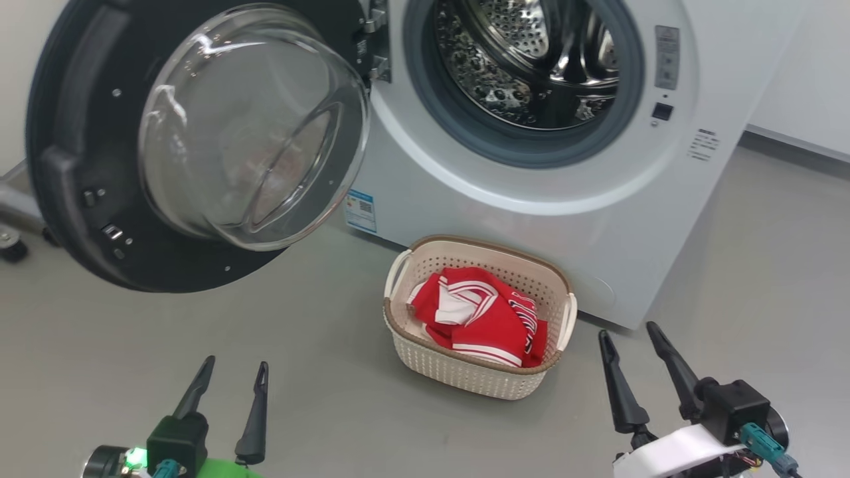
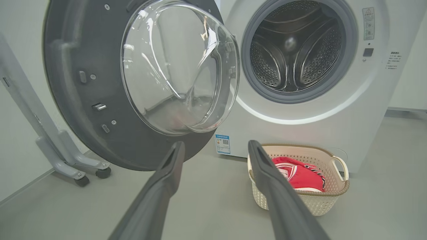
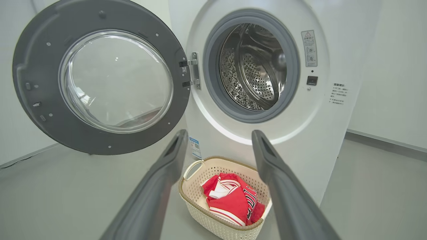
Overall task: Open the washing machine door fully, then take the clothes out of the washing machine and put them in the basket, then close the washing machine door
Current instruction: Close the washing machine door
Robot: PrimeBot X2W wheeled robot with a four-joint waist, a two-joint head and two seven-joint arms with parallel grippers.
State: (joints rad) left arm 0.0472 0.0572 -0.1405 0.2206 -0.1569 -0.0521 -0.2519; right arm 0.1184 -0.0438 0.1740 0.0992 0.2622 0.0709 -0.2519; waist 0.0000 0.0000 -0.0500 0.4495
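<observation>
At 7 o'clock in the head view the left gripper (image 1: pixel 237 362) hangs with its jaws spread and empty. At 5 o'clock the right gripper (image 1: pixel 627 328) does the same. Between them, near 6 o'clock, the basket (image 1: pixel 485 240) sits on the floor just before the washing machine (image 1: pixel 597 219), with the clothes (image 1: pixel 485 318) heaped inside it, soft and limp. Farther off at 10 o'clock the washing machine door (image 1: pixel 73 166) stands swung wide, its hinge toward 12. The drum (image 1: pixel 531 60) at 1 o'clock looks empty, though its lower front is hidden. What remains is probably the closing. The door is rigid and likely weighty, and its glass bowl is smooth and curved. The dark ring's free edge, farthest from the hinge, is the better place to push.
</observation>
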